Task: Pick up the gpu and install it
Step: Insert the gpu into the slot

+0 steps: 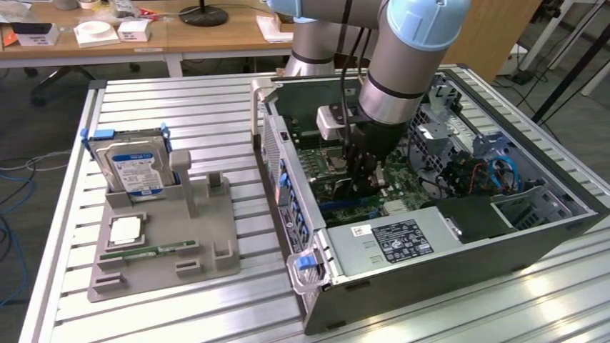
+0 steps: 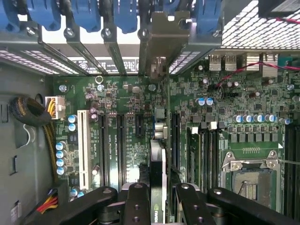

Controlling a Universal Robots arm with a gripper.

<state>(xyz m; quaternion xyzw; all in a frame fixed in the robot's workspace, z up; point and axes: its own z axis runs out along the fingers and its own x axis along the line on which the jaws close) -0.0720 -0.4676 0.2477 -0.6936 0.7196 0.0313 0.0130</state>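
The gpu [image 2: 157, 154] shows edge-on in the wrist view, standing upright over the green motherboard [image 2: 211, 117] among the long black slots. Its silver end bracket [image 2: 161, 37] sits against the case's rear slot openings, between the blue clips. My gripper [image 2: 158, 199] is shut on the card, one black finger [image 2: 136, 206] on each side of it. In the exterior view the gripper [image 1: 368, 171] reaches straight down into the open computer case [image 1: 286, 179], low over the board. I cannot tell whether the card's edge is seated in a slot.
A grey holder tray [image 1: 205, 236] on the exterior view's left carries the silver hard drive [image 1: 136, 168], a processor chip [image 1: 126, 230] and a memory stick [image 1: 153, 250]. Inside the case are the power supply [image 1: 401, 239], cables [image 1: 496, 175] and the empty processor socket [image 2: 251, 173].
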